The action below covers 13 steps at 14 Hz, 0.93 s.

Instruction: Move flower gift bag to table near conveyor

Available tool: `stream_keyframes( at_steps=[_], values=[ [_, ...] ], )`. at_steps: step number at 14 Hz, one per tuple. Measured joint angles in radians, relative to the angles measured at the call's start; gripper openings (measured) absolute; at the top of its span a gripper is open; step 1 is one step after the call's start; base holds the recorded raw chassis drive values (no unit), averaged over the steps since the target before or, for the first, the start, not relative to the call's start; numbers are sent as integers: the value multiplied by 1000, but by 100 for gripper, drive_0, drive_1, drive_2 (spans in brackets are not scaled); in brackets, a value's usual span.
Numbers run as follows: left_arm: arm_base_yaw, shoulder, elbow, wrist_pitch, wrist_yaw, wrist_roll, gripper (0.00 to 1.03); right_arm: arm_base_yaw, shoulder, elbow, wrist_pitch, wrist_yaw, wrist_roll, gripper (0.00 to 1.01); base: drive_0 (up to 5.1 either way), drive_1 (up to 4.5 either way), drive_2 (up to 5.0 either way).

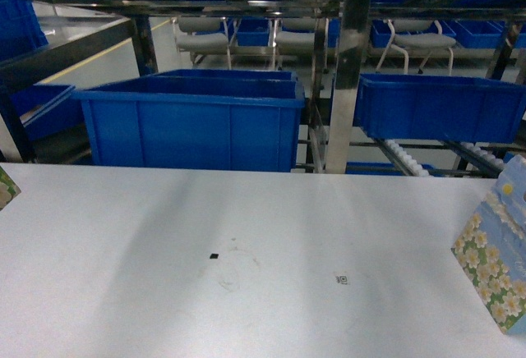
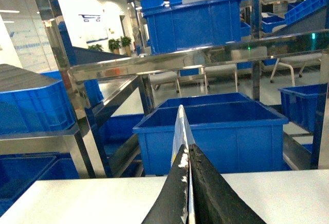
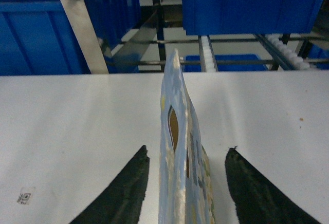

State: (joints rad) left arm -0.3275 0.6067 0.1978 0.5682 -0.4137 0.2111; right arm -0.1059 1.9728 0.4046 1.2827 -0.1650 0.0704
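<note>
A: R pincer [image 3: 186, 183]?
B: Fingers apart, either side of pale-blue daisy-print paper gift bag [image 3: 180, 172] standing on big white tabletop [image 1: 246, 243], R edge, short of steel roller conveyor [image 1: 411, 161].
A: L pincer [image 2: 188, 183]?
B: Clamped on thin pale sheet edge [image 2: 181, 131].

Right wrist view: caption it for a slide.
Open right gripper straddling the flowered gift bag on the white table, conveyor behind.

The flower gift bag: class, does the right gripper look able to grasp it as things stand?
Probably yes. The flower gift bag stands upright between the open fingers of the right gripper, with clear gaps either side and nothing blocking on the table.
</note>
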Motion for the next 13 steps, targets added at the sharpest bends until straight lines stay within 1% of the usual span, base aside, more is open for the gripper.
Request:
stream_keyframes(
  at_steps=[2, 3, 4, 5, 8, 9, 11, 13],
  values=[
    [0, 0, 0, 0, 0, 0, 2, 0, -97, -35, 4, 11, -13, 64, 0, 0, 0],
    [0, 0, 0, 0, 0, 0, 2, 0, -162, -68, 5, 24, -30, 82, 0, 0, 0],
    [0, 0, 0, 0, 0, 0, 2, -1, -211, -91, 3, 45, -45, 97, 0, 0, 0],
    [0, 0, 0, 0, 0, 0, 2, -9, -261, -114, 3, 50, -46, 99, 0, 0, 0],
    [0, 0, 0, 0, 0, 0, 2, -39, -452, -207, 6, 50, -46, 98, 0, 0, 0],
    [0, 0, 0, 0, 0, 0, 2, -55, -479, -241, 5, 34, -45, 98, 0, 0, 0],
    [0, 0, 0, 0, 0, 0, 2, -80, -552, -314, 1, 19, -43, 98, 0, 0, 0],
    [0, 0, 0, 0, 0, 0, 2, -91, -663, -381, 5, -2, -39, 98, 0, 0, 0]
  ],
)
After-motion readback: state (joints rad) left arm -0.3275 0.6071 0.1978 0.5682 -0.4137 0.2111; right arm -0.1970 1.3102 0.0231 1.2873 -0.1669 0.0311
